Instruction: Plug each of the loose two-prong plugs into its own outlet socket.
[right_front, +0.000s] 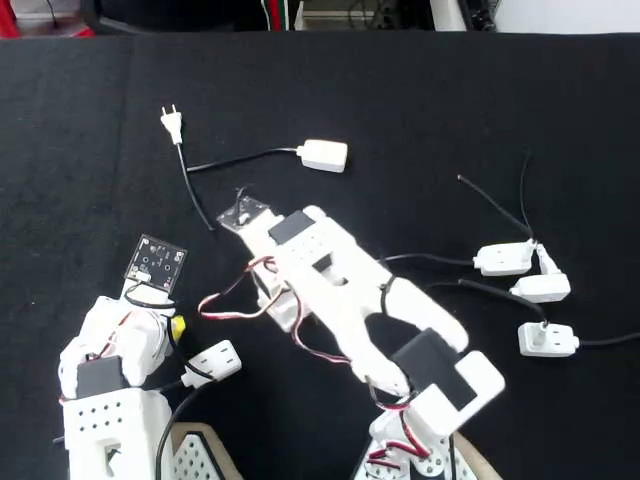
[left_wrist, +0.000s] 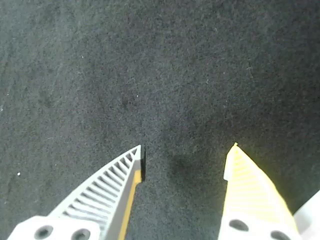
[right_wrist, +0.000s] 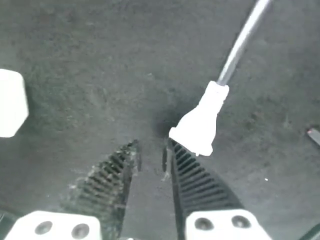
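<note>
Black cloth surface (right_front: 420, 100), both arms low over it. Your right tool (right_wrist: 151, 145) has its fingers only narrowly parted, with nothing in the gap. A white plug (right_wrist: 202, 122) lies flat on the cloth and touches the outer side of one fingertip. Its cable (right_wrist: 245, 35) runs away from the tool. It is not gripped. My read is that you're lined up a bit to one side, so you'd need to spread wider and shift over to get the plug body between the fingers. A white block (right_wrist: 10, 102) sits at the edge of that wrist view, apart from the plug. I can't tell if it's a socket.

Your left tool (left_wrist: 187, 147) is spread wide, points down at bare cloth and holds nothing. The left arm (right_front: 110, 350) is folded near its base, probably parked to leave the right arm room. A white socket (right_front: 215, 360) lies just beside it, likely the one it would steady for insertion.

In the high view a two-prong plug (right_front: 170, 122) lies at the far side, prongs pointing away from the arms. Its black lead (right_front: 190, 175) runs toward the arms, met partway by a white adapter's lead. I can't tell whether this is the plug seen at the right fingertip. Three white socket pieces (right_front: 540, 288) cluster well apart on the other side, leads attached. Whether anything is seated there is too small to tell.

Step in hand, as I judge it, is the pickup, early in the task. The risk is that closing now nudges the plug away.
</note>
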